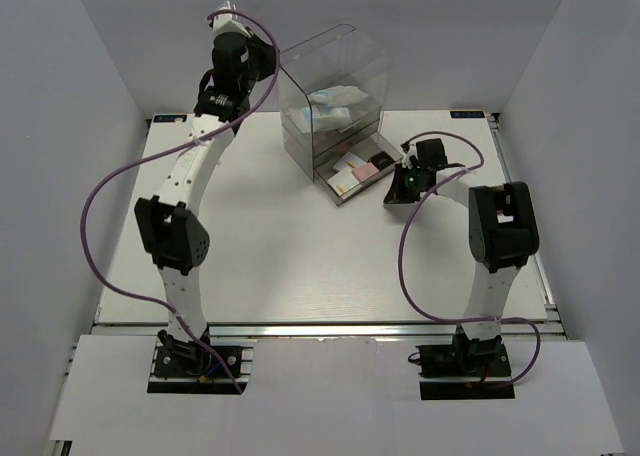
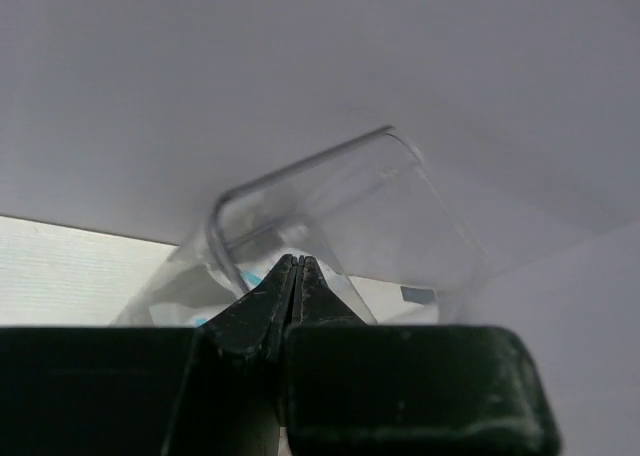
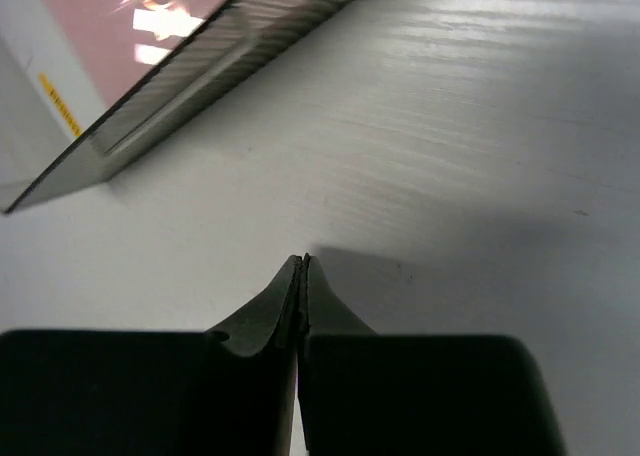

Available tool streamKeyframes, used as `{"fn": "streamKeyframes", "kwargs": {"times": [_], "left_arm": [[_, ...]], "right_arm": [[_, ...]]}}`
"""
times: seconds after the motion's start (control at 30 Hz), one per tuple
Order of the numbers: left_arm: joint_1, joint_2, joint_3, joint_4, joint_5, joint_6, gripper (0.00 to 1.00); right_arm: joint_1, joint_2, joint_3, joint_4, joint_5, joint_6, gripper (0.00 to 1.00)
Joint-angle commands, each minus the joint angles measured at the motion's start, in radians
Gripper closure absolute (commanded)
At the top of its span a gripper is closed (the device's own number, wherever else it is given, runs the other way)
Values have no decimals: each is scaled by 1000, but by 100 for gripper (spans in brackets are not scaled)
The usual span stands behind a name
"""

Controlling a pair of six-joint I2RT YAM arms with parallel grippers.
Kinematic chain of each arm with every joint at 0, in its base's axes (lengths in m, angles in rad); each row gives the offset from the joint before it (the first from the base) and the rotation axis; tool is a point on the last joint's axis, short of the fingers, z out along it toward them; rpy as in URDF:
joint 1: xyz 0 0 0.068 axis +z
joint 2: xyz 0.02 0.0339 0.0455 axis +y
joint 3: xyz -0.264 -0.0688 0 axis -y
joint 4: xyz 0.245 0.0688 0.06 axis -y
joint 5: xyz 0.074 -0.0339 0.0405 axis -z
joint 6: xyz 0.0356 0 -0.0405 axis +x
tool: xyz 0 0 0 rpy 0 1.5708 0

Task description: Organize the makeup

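**Hovering shut: both grippers closed on nothing beside the makeup box**

The left gripper [image 1: 270,60] is raised high at the far side of the table [image 1: 280,246], level with the top of the clear box [image 1: 335,76]. In its wrist view the fingers meet tip to tip [image 2: 298,261] with nothing between them. The rounded upper rim of the box [image 2: 380,206] lies just ahead of the tips. Whether they touch the box cannot be told.

The right gripper [image 1: 398,194] sits low over the table, just right of the drawer [image 1: 338,194] that is pulled out from the bottom of the box. Its jaws are also pressed together and empty [image 3: 303,261], with bare tabletop under and ahead of them. The clear front wall of the drawer [image 3: 200,76] crosses the upper left of that view, apart from the tips.

The makeup is in two places. White packets [image 1: 335,104] with blue print lie in the upper part of the box. The open drawer holds a pink palette [image 1: 366,167], also seen through the drawer wall from the right wrist [image 3: 110,26]. Beside it are a white piece [image 1: 345,183] with a yellow edge and a small dark item at the right end, too small to name.
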Motion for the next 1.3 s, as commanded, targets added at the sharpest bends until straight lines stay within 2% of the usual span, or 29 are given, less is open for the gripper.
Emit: {"fn": "streamKeyframes", "kwargs": {"times": [0.0,0.1,0.2,0.4,0.57,0.77,0.97,1.27], "left_arm": [[39,66,107,-29,83,-88,88],[47,86,99,24,103,-124,87],[47,89,62,66,151,-144,87],[47,83,22,77,188,-144,87],[47,115,64,69,214,-148,87],[47,152,87,44,248,-165,87],[47,143,42,23,269,-162,88],[45,132,-14,-6,298,-148,91]], "right_arm": [[-3,61,53,27,15,303,100],[2,125,83,58,-7,408,100],[14,188,139,93,-28,444,100],[26,300,261,217,-53,571,100],[37,347,306,331,-111,654,100],[52,410,376,434,-145,694,98],[89,463,424,584,-203,770,95],[101,516,498,609,-168,829,95]]}}
